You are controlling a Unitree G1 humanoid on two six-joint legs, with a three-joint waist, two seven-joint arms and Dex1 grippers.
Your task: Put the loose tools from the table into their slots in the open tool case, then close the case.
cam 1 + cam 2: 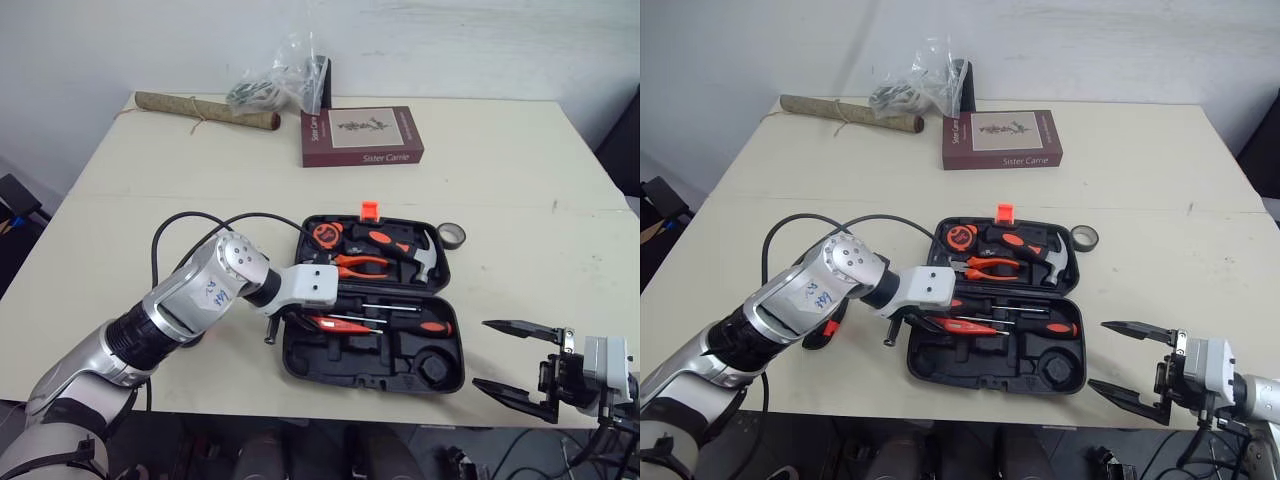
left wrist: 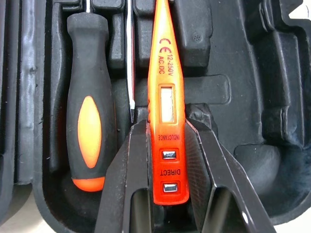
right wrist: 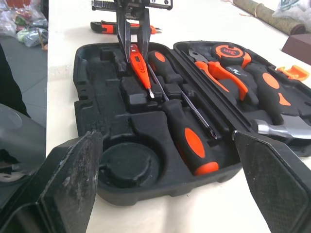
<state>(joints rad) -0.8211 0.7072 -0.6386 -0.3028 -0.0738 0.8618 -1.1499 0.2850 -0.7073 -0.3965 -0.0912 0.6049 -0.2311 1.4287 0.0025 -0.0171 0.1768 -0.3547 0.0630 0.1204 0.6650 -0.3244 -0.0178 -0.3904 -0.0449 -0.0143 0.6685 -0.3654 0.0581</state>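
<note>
Left gripper (image 2: 166,125) clamped on the orange tester pen (image 2: 164,73), low in the near half of the open tool case (image 1: 372,382), just beside a black-and-orange screwdriver (image 2: 90,97). My right gripper (image 1: 482,354) hangs at the table (image 1: 520,170)'s near edge by the right corner, fingers spread wide. Tape roll (image 1: 452,236) sits by the case's far right corner.

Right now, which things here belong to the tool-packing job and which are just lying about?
Job: tool case, tester pen held by the left gripper, tape roll beside the case.
Lying about: book, brown roll, plastic bag.
</note>
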